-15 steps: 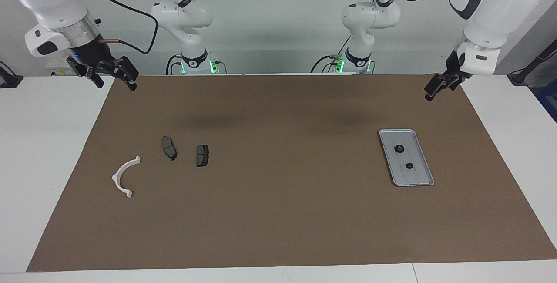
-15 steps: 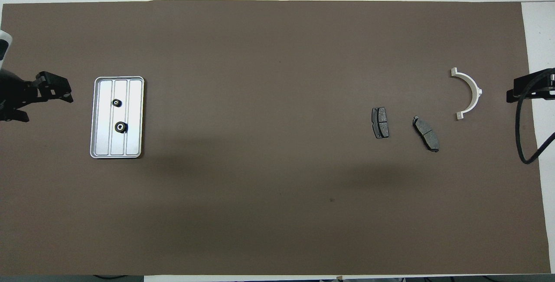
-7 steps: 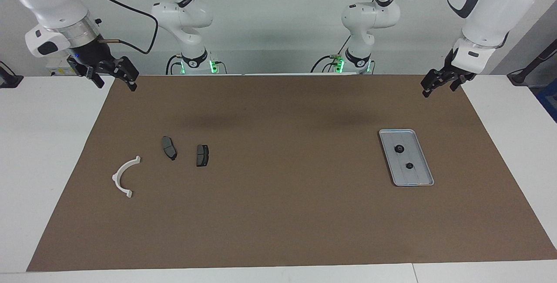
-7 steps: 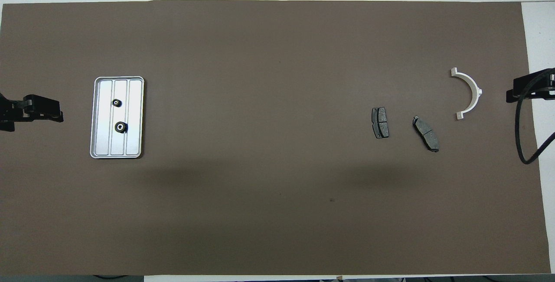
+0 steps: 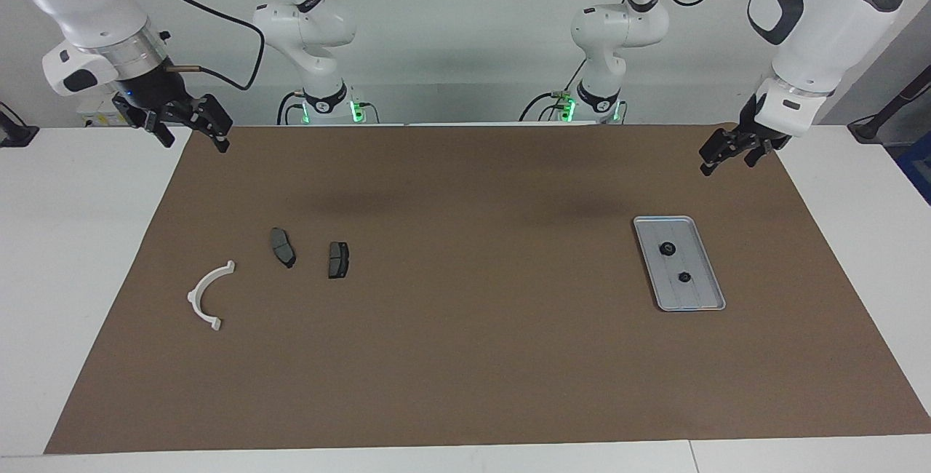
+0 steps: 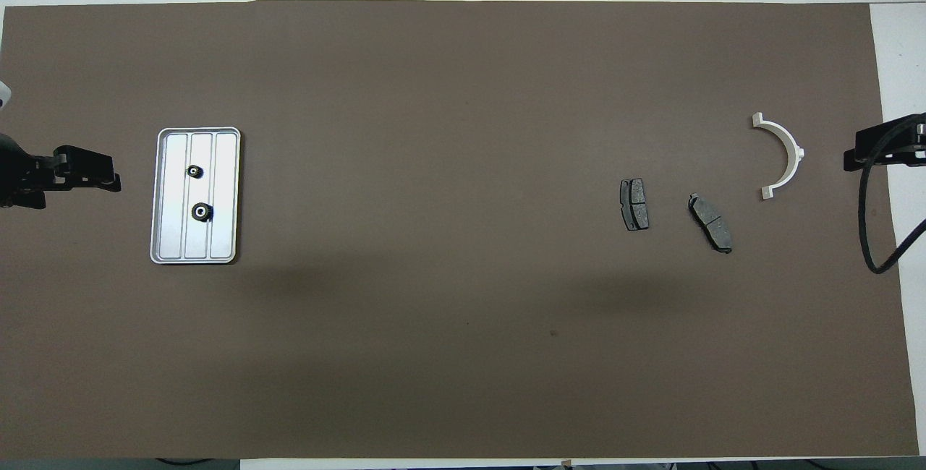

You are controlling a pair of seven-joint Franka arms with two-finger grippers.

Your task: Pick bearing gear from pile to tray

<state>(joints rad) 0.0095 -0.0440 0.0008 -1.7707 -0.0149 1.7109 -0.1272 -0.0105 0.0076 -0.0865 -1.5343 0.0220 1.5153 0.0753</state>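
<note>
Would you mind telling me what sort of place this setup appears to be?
Probably a robotics lab bench for parts sorting: two white arms stand at a table under a brown mat, with brake pads loose on it and black gears in a metal tray.

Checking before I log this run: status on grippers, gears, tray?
Left gripper open, empty, up beside the tray. Right gripper open, empty, waiting over the mat's edge. Two gears in tray. Nothing in the way.
</note>
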